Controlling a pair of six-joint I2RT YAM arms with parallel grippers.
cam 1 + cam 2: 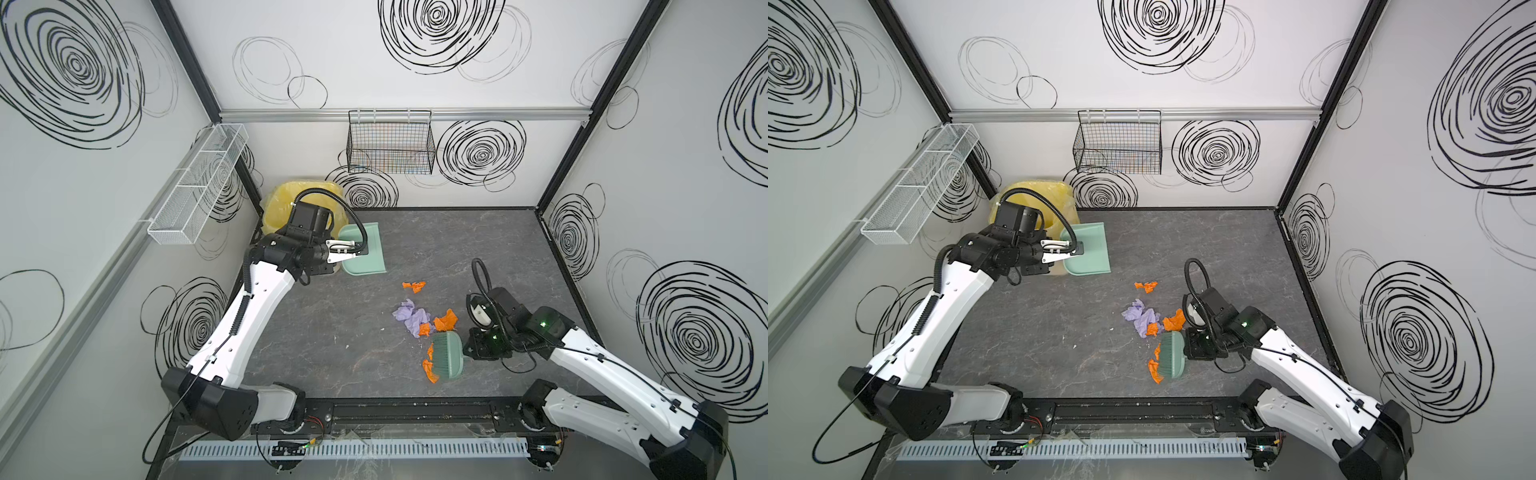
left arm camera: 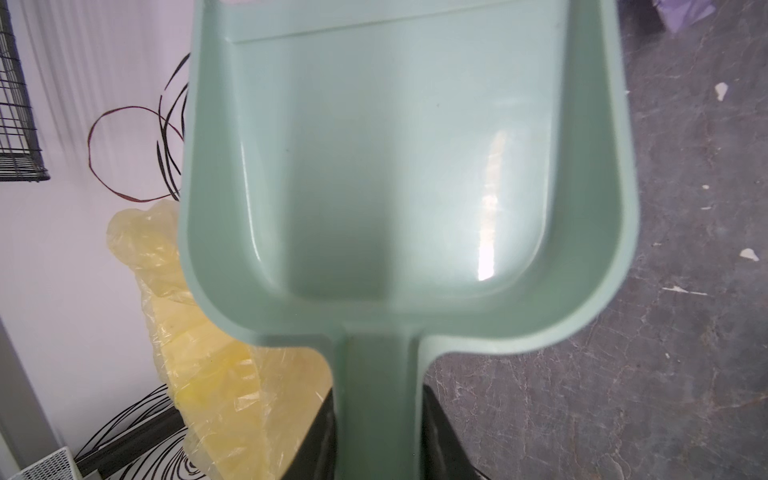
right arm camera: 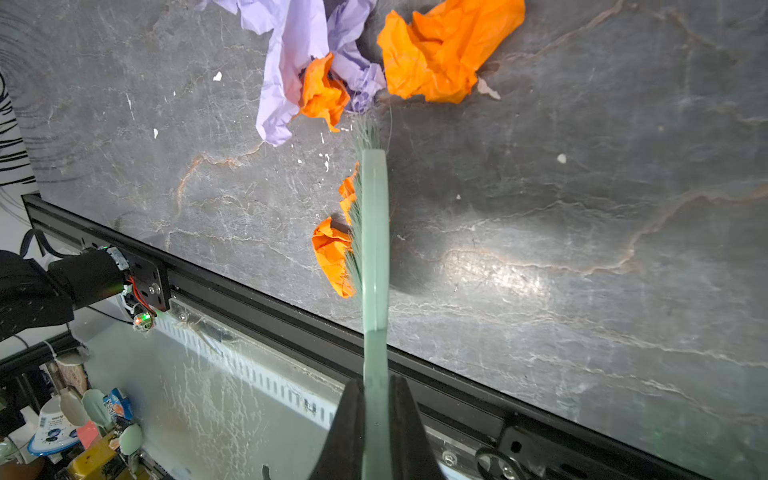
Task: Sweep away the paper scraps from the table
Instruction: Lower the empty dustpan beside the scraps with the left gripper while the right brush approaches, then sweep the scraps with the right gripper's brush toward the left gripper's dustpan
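Note:
My left gripper (image 1: 353,250) (image 2: 378,419) is shut on the handle of an empty green dustpan (image 1: 368,249) (image 1: 1090,249) (image 2: 395,166) at the back left of the table (image 1: 478,249). My right gripper (image 1: 468,353) (image 3: 376,399) is shut on the handle of a green brush (image 1: 446,357) (image 1: 1173,357) (image 3: 374,249). Its bristles touch orange paper scraps (image 1: 430,370) (image 3: 332,257). Just beyond the brush lie lilac scraps (image 1: 411,318) (image 3: 286,54) and more orange ones (image 1: 445,320) (image 3: 440,50). One orange scrap (image 1: 413,286) lies apart, toward the dustpan.
A bin lined with a yellow bag (image 1: 282,208) (image 2: 208,374) stands in the back left corner, beside the dustpan. A black wire basket (image 1: 390,145) hangs on the back wall and a white mesh basket (image 1: 199,187) on the left wall. A black rail (image 1: 395,411) runs along the table's front edge.

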